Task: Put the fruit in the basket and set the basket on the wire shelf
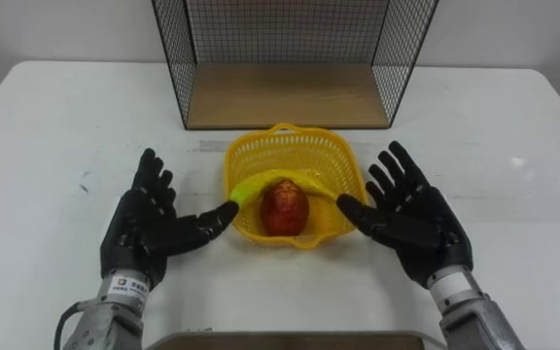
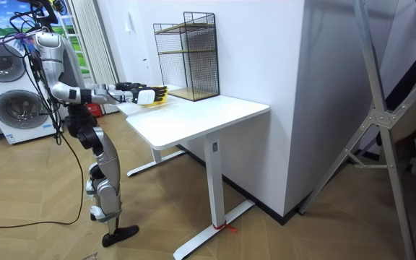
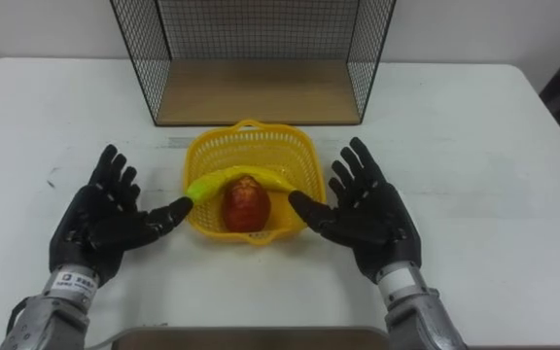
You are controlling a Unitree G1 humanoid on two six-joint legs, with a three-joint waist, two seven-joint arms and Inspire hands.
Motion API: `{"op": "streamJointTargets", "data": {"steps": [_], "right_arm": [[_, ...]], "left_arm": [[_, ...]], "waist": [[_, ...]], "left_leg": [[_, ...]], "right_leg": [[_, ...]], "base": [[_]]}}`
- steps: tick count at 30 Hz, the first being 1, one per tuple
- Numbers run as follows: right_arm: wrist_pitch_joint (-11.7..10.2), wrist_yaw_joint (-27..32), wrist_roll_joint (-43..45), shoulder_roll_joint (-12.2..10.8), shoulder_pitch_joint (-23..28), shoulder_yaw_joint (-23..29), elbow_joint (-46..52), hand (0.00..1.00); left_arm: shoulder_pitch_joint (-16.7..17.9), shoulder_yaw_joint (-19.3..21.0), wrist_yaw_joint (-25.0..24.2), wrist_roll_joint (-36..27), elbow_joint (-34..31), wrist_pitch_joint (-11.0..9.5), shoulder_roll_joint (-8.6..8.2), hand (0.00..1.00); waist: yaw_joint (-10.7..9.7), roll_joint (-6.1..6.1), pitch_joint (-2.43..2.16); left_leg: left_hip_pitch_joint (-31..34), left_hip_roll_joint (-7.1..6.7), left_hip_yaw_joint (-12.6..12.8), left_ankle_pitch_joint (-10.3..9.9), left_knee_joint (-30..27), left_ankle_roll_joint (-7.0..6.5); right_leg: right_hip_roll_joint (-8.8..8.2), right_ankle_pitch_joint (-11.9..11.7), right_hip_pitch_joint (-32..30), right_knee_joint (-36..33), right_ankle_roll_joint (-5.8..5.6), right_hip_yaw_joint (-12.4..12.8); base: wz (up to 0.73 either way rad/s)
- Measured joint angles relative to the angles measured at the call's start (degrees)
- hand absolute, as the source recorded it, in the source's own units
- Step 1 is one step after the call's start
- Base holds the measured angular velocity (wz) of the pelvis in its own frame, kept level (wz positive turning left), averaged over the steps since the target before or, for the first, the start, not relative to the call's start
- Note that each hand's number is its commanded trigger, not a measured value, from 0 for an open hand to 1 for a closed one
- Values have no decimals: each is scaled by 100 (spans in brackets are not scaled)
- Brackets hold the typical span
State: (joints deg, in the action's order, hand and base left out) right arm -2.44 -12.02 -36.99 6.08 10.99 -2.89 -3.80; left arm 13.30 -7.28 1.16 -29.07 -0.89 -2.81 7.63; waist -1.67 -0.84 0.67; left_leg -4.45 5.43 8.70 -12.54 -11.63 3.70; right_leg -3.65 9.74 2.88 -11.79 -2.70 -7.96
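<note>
- Basket (image 1: 261, 154): yellow plastic lattice, upright on the white table (image 1: 56, 126), near of centre. It sits just near of the wire shelf's open front and apart from it.
- Banana (image 1: 262, 181): inside the basket, long axis left to right, curved. Its greenish end points left and near and rests at the basket's left rim.
- Apple (image 1: 285, 206): red with yellow streaks, in the basket just near of the banana and touching it.
- Wire shelf (image 1: 285, 97): black mesh with a wooden floor, at the table's far edge.
- Left hand (image 1: 149, 224): left of the basket, fingers straight and spread, grasping nothing. The thumb tip reaches the left rim beside the banana's end; contact cannot be told.
- Right hand (image 1: 411, 214): right of the basket, likewise spread and released, thumb tip at the right rim.
- Robot: stands at the table's long front side, both arms stretched over it.
</note>
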Motion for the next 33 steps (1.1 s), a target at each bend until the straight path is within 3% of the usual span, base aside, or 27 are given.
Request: {"op": "streamJointTargets", "data": {"steps": [11,18,33], "right_arm": [[1,22,-130,14,-88,-241,-15,0],[1,23,-121,7,-92,-278,-201,0],[-1,25,179,-2,-366,-490,-529,0]], "left_arm": [[-25,-260,-196,-2,129,-15,98,0],[-36,-305,-198,-3,129,-58,109,0],[-73,-405,-320,109,127,-155,107,0]], "waist": [[-15,-37,3],[-17,-120,19],[-47,-104,0]], "left_leg": [[-24,1,0,1,-6,0],[-10,-1,-1,1,-8,-1],[177,-4,-7,1,-112,-1]], "right_leg": [[-4,0,4,6,0,-10],[-5,0,2,7,0,-15],[-15,-1,-118,10,-3,-36]], "base": [[0],[0],[1]]}}
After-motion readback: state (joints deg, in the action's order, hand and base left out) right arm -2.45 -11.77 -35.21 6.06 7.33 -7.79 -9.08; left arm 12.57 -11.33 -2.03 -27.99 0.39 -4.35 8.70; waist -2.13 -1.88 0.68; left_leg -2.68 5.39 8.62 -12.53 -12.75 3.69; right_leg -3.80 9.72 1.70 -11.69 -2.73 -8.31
